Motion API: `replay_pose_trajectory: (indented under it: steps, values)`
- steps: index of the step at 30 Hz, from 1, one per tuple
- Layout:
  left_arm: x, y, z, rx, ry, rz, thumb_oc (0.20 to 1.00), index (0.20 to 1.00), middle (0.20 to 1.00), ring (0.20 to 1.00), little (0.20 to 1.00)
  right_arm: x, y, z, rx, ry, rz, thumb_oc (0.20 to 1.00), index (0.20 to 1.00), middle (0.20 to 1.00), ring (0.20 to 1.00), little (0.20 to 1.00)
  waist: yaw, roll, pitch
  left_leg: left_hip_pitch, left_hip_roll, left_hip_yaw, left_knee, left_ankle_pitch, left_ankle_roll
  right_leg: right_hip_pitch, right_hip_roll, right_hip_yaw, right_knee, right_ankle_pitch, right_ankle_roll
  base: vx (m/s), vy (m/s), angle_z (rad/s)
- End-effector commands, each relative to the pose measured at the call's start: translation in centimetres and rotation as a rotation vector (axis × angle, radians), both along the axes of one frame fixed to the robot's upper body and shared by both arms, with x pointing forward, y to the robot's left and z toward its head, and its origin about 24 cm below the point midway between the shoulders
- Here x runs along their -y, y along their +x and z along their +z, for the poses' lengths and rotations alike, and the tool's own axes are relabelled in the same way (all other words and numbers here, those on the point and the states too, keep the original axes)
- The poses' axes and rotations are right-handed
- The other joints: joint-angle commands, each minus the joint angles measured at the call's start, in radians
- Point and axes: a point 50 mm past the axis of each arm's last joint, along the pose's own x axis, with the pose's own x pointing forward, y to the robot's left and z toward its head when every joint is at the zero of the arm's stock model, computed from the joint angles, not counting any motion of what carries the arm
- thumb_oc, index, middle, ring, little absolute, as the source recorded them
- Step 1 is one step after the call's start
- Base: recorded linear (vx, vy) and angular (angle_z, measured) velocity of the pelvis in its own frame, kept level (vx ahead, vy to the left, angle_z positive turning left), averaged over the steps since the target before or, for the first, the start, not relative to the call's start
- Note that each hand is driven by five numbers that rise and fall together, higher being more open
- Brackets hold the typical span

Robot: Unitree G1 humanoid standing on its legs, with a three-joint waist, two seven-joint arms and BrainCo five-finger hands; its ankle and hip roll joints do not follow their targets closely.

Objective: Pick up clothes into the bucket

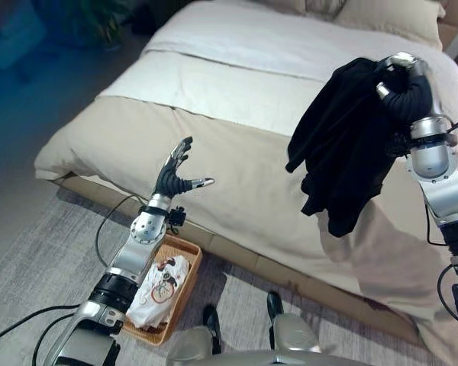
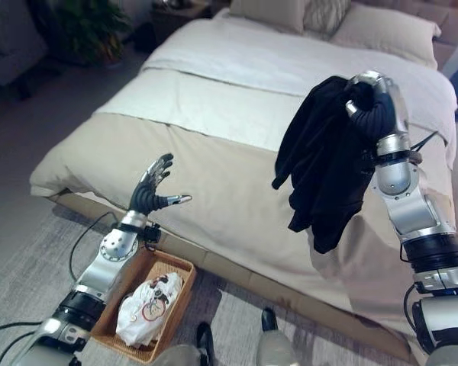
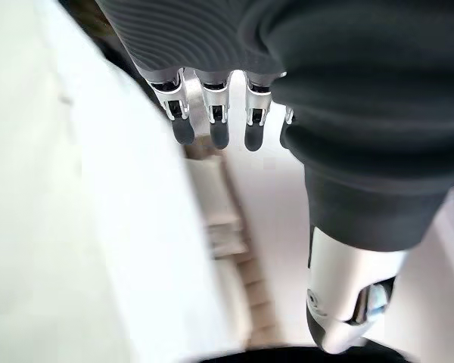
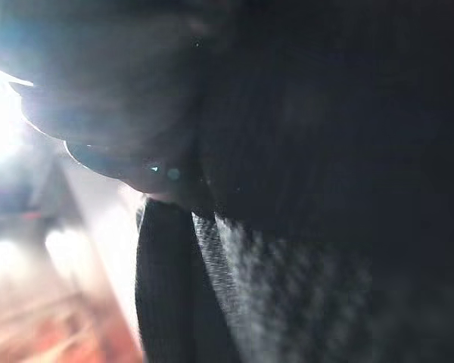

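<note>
- Left eye view: right hand (image 1: 401, 80) raised above the bed (image 1: 237, 114), clutching a black garment (image 1: 343, 145) that hangs clear of the bedding.
- Right eye view: left hand (image 2: 149, 191) spread wide, empty, above a wicker basket (image 2: 111, 324) holding white printed clothing (image 2: 145, 309).
- Left wrist view: fingers (image 3: 212, 121) straight, thumb apart.
- Right wrist view: dark fabric (image 4: 303, 189) close up.

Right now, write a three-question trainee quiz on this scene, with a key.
1. True or false: the black garment lies flat on the bed.
2. Which hand holds it? A) left hand B) right hand
3. Fill in: the wicker basket on the floor already holds a ____ cloth.

Key: 1 false, it hangs lifted above the bed; 2 B; 3 white.
</note>
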Motion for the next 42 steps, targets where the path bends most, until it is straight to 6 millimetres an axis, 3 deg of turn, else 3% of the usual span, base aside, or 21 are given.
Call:
replay_pose_trajectory:
  steps: [1,4,9,13,20,28,31,39,40,41,42]
  values:
    - [2.7,-0.5,1.6,0.041,-0.026,-0.188,1.000,1.000,1.000,1.000,1.000,-2.5,0.0,1.0,0.007,0.036,0.159,0.200,0.200,0.200,0.200,0.200,0.007,-0.045,-0.129,-0.018,-0.002,-0.038,0.045,-0.075,-0.018,-0.031,-0.003,-0.045,0.047,-0.018,0.020,0.06,-0.033,0.29]
    - [4.8,-0.4,2.2,0.036,-0.033,-0.285,1.000,1.000,1.000,1.000,1.000,-4.1,-0.1,0.5,-0.033,0.048,0.249,0.200,0.200,0.200,0.200,0.200,0.001,-0.049,-0.150,-0.003,0.004,-0.049,0.028,-0.066,-0.022,-0.013,-0.002,-0.066,0.049,-0.027,0.018,0.02,-0.035,0.23]
    - [6.9,0.1,1.1,-0.024,0.001,-0.339,1.000,1.000,1.000,1.000,1.000,-7.1,-0.3,0.5,-0.055,0.090,0.403,0.200,0.200,0.200,0.200,0.200,-0.008,-0.052,-0.170,0.012,0.006,-0.050,0.025,-0.059,-0.022,-0.001,0.000,-0.072,0.054,-0.028,0.014,0.02,-0.015,0.11]
    - [9.0,0.5,-0.3,-0.114,-0.038,-0.362,1.000,1.000,1.000,1.000,1.000,-10.7,-1.8,0.8,-0.078,0.112,0.623,0.200,0.200,0.200,0.200,0.200,-0.016,-0.052,-0.188,0.028,0.008,-0.053,0.014,-0.057,-0.021,0.017,-0.001,-0.079,0.056,-0.036,0.013,0.00,0.000,0.00]
    - [12.1,0.5,-0.9,-0.205,-0.096,-0.464,1.000,1.000,1.000,1.000,1.000,-14.2,-4.0,1.9,-0.062,0.140,0.865,0.200,0.200,0.200,0.200,0.200,-0.024,-0.048,-0.199,0.036,0.008,-0.054,0.009,-0.053,-0.020,0.029,-0.006,-0.086,0.051,-0.036,0.017,0.01,0.002,0.02]
    - [13.8,0.0,-1.9,-0.315,-0.153,-0.531,1.000,1.000,1.000,1.000,1.000,-15.4,-5.6,3.0,-0.015,0.159,0.967,0.200,0.200,0.200,0.200,0.200,-0.026,-0.046,-0.194,0.038,0.004,-0.061,0.018,-0.057,-0.016,0.035,-0.012,-0.090,0.060,-0.041,0.018,0.00,0.000,0.00]
    - [14.7,-1.1,-2.3,-0.434,-0.292,-0.654,1.000,1.000,1.000,1.000,1.000,-15.5,-5.8,3.0,-0.023,0.180,0.988,0.200,0.200,0.200,0.200,0.200,-0.030,-0.042,-0.191,0.047,0.003,-0.064,0.020,-0.067,-0.017,0.043,-0.013,-0.089,0.063,-0.051,0.020,0.00,0.000,0.00]
    - [14.5,-2.2,-3.6,-0.526,-0.263,-0.731,1.000,1.000,1.000,1.000,1.000,-14.8,-5.7,2.0,-0.067,0.227,0.969,0.200,0.200,0.200,0.200,0.200,-0.028,-0.039,-0.190,0.050,0.000,-0.072,0.026,-0.070,-0.018,0.048,-0.016,-0.092,0.065,-0.055,0.022,0.00,0.000,0.00]
    - [14.4,-2.3,-3.9,-0.536,-0.258,-0.727,0.953,0.953,0.953,0.953,0.953,-14.6,-5.6,1.9,-0.067,0.234,0.963,0.200,0.200,0.200,0.200,0.200,-0.027,-0.039,-0.189,0.050,0.000,-0.073,0.027,-0.070,-0.018,0.049,-0.017,-0.093,0.067,-0.056,0.021,0.00,0.000,0.00]
    - [14.3,-2.3,-4.1,-0.541,-0.248,-0.721,0.526,0.526,0.526,0.526,0.526,-14.5,-5.6,1.9,-0.061,0.238,0.957,0.200,0.200,0.200,0.200,0.200,-0.025,-0.039,-0.189,0.050,-0.001,-0.075,0.028,-0.071,-0.018,0.049,-0.017,-0.093,0.067,-0.056,0.021,0.00,0.000,0.00]
    - [14.3,-2.3,-4.2,-0.541,-0.248,-0.721,0.498,0.498,0.498,0.498,0.498,-14.5,-5.6,1.9,-0.061,0.238,0.956,0.200,0.200,0.200,0.200,0.200,-0.025,-0.039,-0.189,0.049,-0.001,-0.075,0.029,-0.071,-0.018,0.049,-0.017,-0.093,0.067,-0.056,0.021,0.00,0.008,0.06]
